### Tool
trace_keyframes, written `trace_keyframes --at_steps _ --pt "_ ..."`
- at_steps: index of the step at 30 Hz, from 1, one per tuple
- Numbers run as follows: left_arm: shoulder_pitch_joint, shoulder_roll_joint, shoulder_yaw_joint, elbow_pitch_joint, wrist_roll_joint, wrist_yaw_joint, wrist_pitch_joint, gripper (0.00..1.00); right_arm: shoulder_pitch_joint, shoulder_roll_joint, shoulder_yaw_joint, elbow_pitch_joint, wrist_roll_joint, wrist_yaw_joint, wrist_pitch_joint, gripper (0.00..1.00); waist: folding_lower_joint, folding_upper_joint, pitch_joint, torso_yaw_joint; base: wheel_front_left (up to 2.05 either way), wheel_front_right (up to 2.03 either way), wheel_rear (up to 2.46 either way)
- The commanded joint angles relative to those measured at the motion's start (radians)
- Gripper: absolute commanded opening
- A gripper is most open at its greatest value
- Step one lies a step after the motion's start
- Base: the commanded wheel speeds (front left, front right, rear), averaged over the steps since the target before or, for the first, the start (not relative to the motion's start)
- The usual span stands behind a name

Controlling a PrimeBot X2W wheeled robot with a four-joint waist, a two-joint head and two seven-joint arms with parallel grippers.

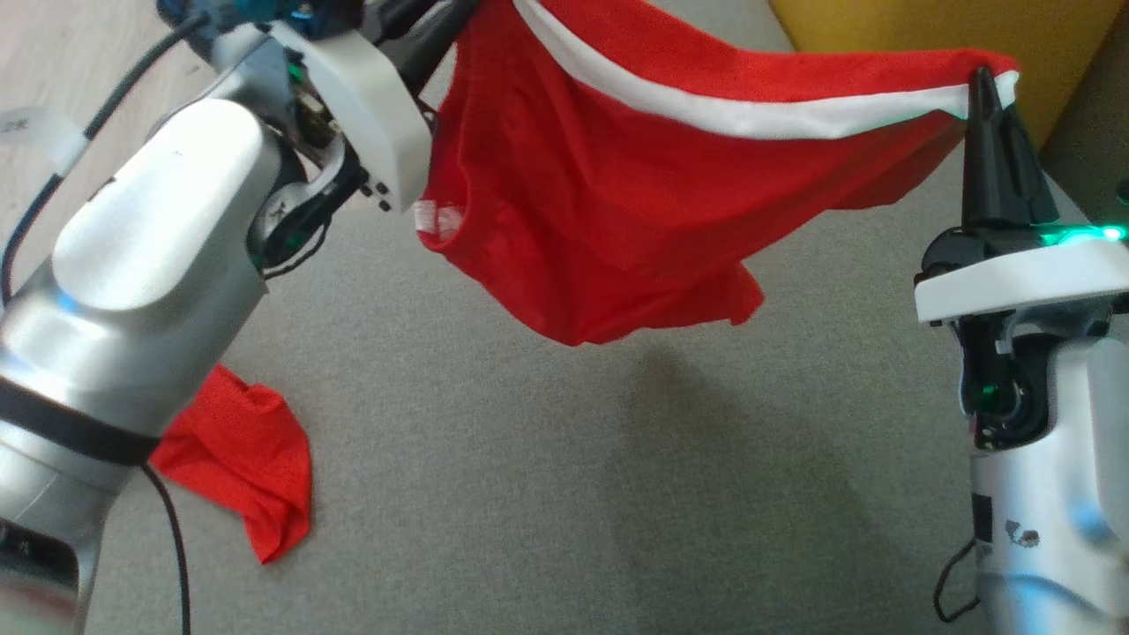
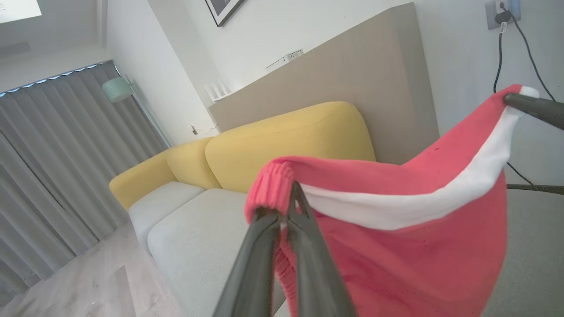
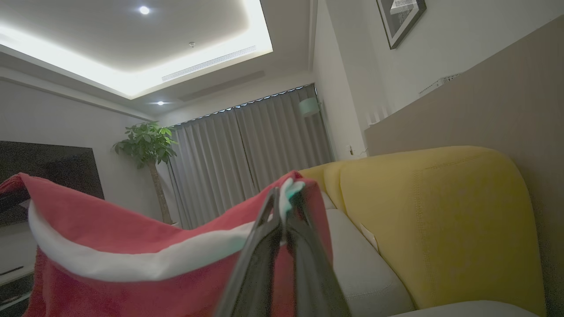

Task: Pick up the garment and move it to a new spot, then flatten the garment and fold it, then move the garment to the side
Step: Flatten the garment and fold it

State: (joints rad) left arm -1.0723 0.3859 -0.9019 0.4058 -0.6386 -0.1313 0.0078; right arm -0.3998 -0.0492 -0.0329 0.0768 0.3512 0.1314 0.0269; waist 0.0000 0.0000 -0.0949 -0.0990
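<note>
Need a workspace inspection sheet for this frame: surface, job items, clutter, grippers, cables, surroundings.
Surface: grey fabric surface under the garment.
Job's things: red garment, white band, held up stretched, off the surface.
Clutter: red cloth crumpled beside the left arm.
Grippers: left gripper shut on garment's ribbed edge; right gripper shut on the far end.
Cables: black cable along left arm; wall cable at socket.
Surroundings: yellow sofa, curtains, plant.

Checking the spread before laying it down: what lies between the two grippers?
The red garment hangs between them, its white band running from the left gripper to the right gripper; the head view shows it.
</note>
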Motion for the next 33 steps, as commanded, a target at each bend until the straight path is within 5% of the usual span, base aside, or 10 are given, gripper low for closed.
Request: trace_keyframes --at_steps 1,11,15,21,27,33 --pt "-0.056 0.043 0.053 -0.015 -0.014 0.007 0.001 0.00 -0.036 -0.001 0.024 -0.046 -0.001 -0.001 0.007 0.00 0.0000 0.0000 0.009 -0.001 0.00 0.00 0.00" --pt "0.035 0.065 0.092 -0.052 -0.121 0.058 0.072 0.00 -0.083 -0.001 0.009 -0.051 -0.011 -0.001 0.097 0.00 0.0000 0.0000 0.120 0.001 0.00 0.00 0.00" --pt "-0.024 0.074 0.129 -0.028 -0.140 0.071 0.092 0.00 -0.237 -0.001 0.013 0.028 -0.017 -0.001 0.120 0.00 0.0000 0.0000 0.250 -0.016 0.00 0.00 0.00" --pt "-0.239 0.069 0.177 0.131 -0.084 0.070 0.029 0.00 -0.618 -0.001 0.028 0.302 -0.078 -0.001 0.047 0.00 0.0000 0.0000 0.442 -0.059 0.00 0.00 0.00" --pt "-0.499 -0.014 0.235 0.364 -0.028 0.087 -0.177 0.00 -1.012 -0.001 -0.044 0.663 -0.179 -0.001 -0.185 0.00 0.0000 0.0000 0.568 -0.057 0.00 0.00 0.00" --pt "-0.531 -0.097 0.261 0.505 -0.038 0.058 -0.260 0.00 -1.082 -0.001 -0.043 0.890 -0.158 -0.001 -0.277 0.00 0.0000 0.0000 0.608 -0.034 0.00 0.00 0.00"
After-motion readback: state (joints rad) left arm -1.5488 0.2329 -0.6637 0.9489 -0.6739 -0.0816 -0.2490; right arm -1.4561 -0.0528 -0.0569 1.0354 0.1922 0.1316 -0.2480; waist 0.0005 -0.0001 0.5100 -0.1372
